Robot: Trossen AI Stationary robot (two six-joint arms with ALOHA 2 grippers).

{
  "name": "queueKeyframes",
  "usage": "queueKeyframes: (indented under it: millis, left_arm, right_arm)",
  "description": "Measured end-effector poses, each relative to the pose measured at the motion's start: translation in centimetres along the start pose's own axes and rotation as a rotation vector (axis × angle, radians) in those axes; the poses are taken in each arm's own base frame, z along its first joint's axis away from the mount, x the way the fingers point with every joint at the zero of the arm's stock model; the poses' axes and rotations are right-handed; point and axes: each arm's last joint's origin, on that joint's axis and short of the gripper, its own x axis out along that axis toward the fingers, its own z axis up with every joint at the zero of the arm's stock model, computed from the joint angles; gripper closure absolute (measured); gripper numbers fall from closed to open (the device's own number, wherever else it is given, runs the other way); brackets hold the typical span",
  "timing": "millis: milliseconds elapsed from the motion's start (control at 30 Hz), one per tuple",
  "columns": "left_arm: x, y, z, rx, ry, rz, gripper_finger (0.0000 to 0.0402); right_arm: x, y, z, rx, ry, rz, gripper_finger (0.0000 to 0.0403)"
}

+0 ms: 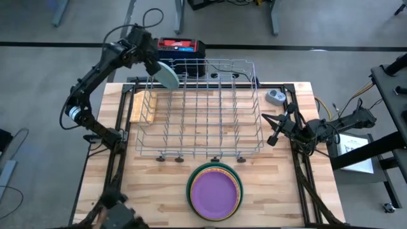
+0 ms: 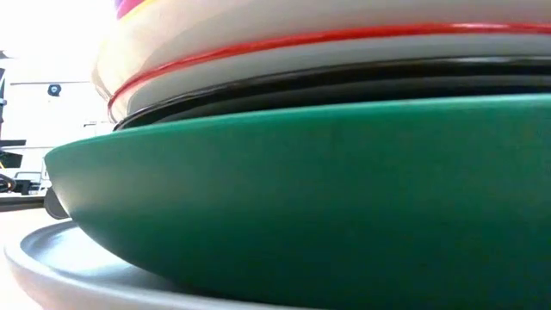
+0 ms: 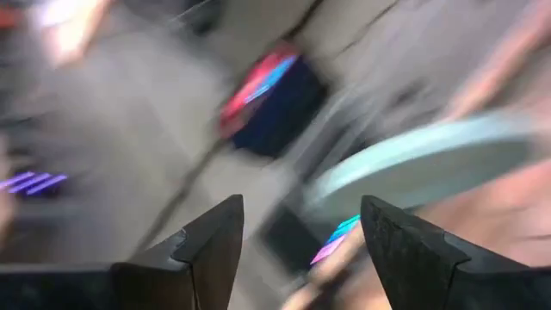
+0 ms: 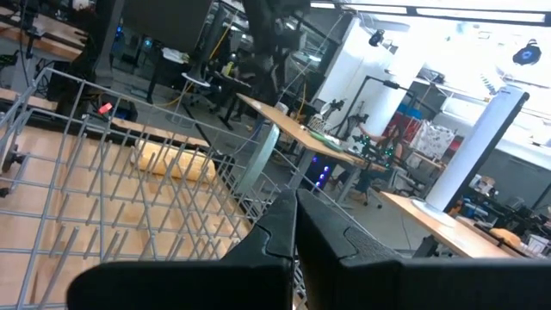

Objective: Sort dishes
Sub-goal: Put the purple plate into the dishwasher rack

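Left wrist view is motion-blurred; the plate stack fills the low view, edges cropped

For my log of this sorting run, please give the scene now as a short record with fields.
Left hand: open, above the far left corner of the rack, next to a pale blue plate
Pale blue plate: on edge at the rack's far left corner
Right hand: shut, empty, at the rack's right side
Dish rack: middle of table, otherwise empty
Plate stack: near edge of table, purple plate on top
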Motion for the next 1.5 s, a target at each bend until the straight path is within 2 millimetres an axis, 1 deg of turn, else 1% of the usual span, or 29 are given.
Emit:
queueKeyframes:
  millis: [133,200,233,300,400,500,567,633,700,800,900,1000,1100,1200,1333,1433,1500]
  left_arm:
    - [-2.6,-1.2,1.6,-0.001,-0.264,-0.482,0.0178]
    - [-4.0,-2.1,2.5,0.043,-0.365,-0.639,0.0178]
    - [-4.7,-2.8,2.9,0.074,-0.392,-0.672,0.0179]
    - [-6.0,-4.4,3.9,0.137,-0.432,-0.681,0.0184]
    - [-8.2,-7.5,5.2,0.213,-0.497,-0.722,0.0192]
    - [-10.7,-10.9,5.9,0.306,-0.548,-0.782,0.0199]
    - [-12.0,-13.2,5.9,0.364,-0.544,-0.745,0.0204]
    - [-12.9,-15.6,5.5,0.422,-0.520,-0.686,0.0210]
    - [-13.4,-18.0,4.9,0.483,-0.493,-0.663,0.0215]
    - [-14.0,-21.2,3.4,0.555,-0.447,-0.703,0.0225]
    - [-14.5,-23.6,2.2,0.563,-0.398,-0.725,0.0235]
    - [-14.8,-25.3,1.0,0.560,-0.356,-0.739,0.0243]
    - [-15.5,-26.4,0.0,0.582,-0.332,-0.768,0.0246]
    - [-16.3,-26.8,-0.4,0.560,-0.329,-0.795,0.0246]
    - [-17.3,-27.4,-0.8,0.450,-0.286,-0.830,0.0246]
    - [-18.1,-29.0,-1.7,0.448,-0.272,-0.830,0.0246]
    - [-18.9,-30.3,-2.1,0.469,-0.310,-0.803,0.0246]
  right_arm:
    - [0.0,0.0,0.0,0.001,0.000,0.000,0.0403]
    - [0.0,0.0,0.0,0.009,-0.001,0.000,0.0403]
    - [0.0,0.0,0.1,0.016,-0.004,-0.002,0.0403]
    - [0.0,-0.1,0.2,0.029,-0.013,-0.008,0.0403]
    - [0.0,-0.3,0.4,0.066,-0.035,-0.020,0.0403]
    - [0.0,-0.4,0.6,0.105,-0.050,-0.028,0.0403]
    - [0.0,-0.4,0.6,0.132,-0.052,-0.027,0.0403]
    - [0.0,-0.4,0.7,0.166,-0.055,-0.023,0.0403]
    - [0.0,-0.4,0.7,0.199,-0.062,-0.013,0.0403]
    - [0.0,-0.3,0.8,0.259,-0.084,0.029,0.0403]
    - [-0.1,-0.3,1.0,0.335,-0.094,0.053,0.0403]
    - [-0.1,-0.3,1.1,0.379,-0.090,0.078,0.0403]
    - [-0.1,-0.5,1.7,0.360,-0.106,0.143,0.0403]
    - [-0.2,-1.0,2.9,0.347,-0.139,0.216,0.0403]
    - [-0.4,-1.5,4.3,0.407,-0.139,0.373,0.0403]
    - [-0.4,-0.8,4.0,0.426,-0.085,0.505,0.0403]
    - [-0.4,-0.4,3.9,0.457,-0.060,0.556,0.0403]
